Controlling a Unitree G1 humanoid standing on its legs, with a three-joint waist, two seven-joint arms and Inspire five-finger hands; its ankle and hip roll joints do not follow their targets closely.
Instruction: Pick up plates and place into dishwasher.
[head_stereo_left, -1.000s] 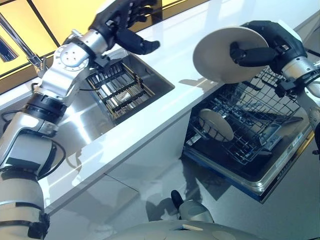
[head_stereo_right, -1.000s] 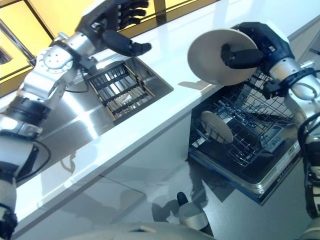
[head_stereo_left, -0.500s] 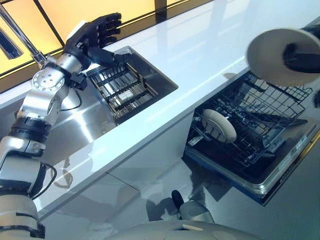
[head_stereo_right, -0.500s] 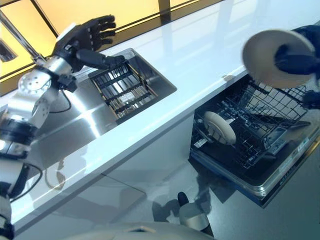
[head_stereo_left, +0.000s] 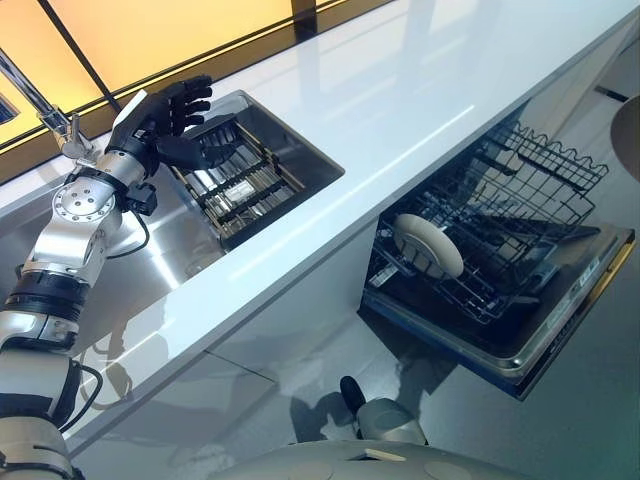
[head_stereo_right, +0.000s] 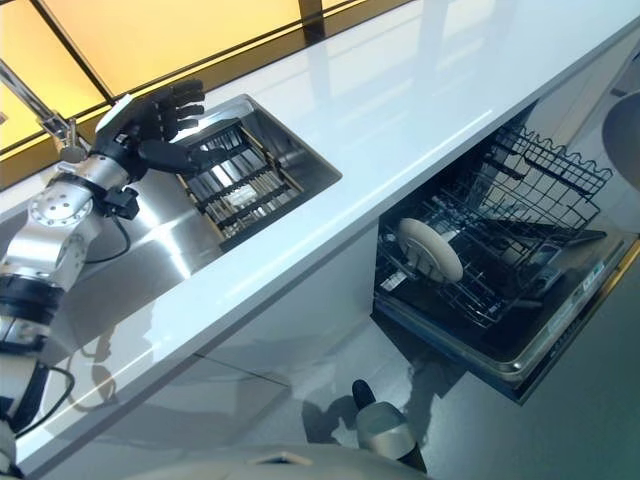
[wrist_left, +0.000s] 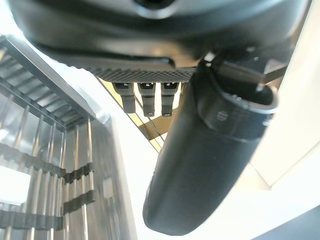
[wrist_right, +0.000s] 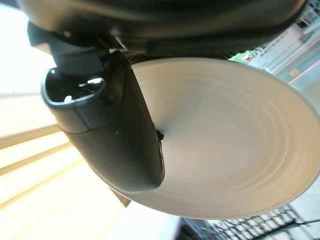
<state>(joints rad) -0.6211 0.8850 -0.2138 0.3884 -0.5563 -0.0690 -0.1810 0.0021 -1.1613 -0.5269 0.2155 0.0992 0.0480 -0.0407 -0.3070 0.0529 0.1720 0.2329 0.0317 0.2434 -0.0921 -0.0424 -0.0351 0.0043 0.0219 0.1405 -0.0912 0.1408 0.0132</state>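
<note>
Right robot hand (wrist_right: 115, 140): thumb pinching a beige plate (wrist_right: 230, 135).
Left robot hand (head_stereo_left: 160, 115): fingers spread over the sink rack (head_stereo_left: 240, 185).
Dishwasher rack (head_stereo_left: 500, 235): one plate (head_stereo_left: 428, 245) standing.

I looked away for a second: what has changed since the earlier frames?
The right hand carried its plate off to the robot's right, still gripped. The left hand drew back over the sink rack, open. The plate in the dishwasher basket stayed put.
</note>
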